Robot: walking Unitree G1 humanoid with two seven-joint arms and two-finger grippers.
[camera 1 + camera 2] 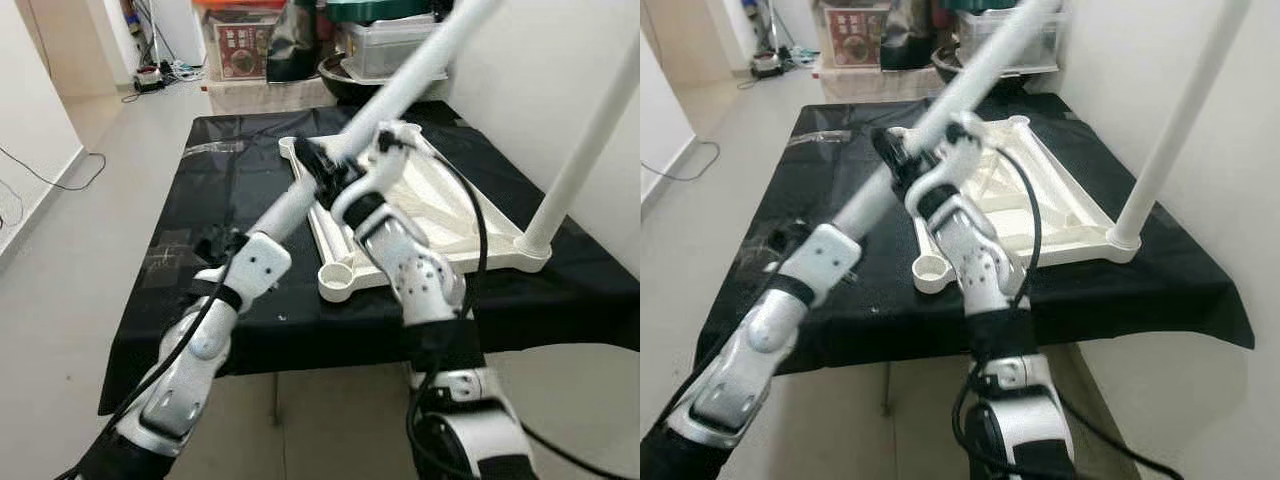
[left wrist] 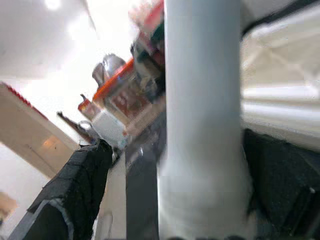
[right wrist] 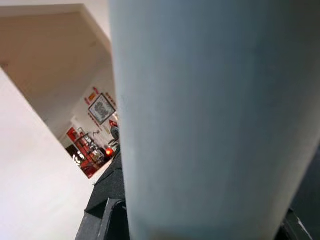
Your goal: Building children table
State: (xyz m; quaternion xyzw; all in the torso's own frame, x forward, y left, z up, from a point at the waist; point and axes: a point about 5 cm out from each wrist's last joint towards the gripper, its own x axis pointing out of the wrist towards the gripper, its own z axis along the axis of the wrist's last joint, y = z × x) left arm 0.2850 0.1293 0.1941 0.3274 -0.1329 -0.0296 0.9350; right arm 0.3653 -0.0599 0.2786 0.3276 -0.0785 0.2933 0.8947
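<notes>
Legs: one standing in the tabletop (image 1: 440, 215), one (image 1: 420, 60) clamped by the right (image 1: 372, 160) gripper.

no readable text, red box print blurred

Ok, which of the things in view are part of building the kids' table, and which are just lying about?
Part of the job:
- upturned white plastic tabletop
- white tube leg held by the right end effector
- white tube leg already standing in the corner socket
- empty round corner socket

Lying about:
- black cloth-covered work table
- clear plastic storage box
- red-printed box
</notes>
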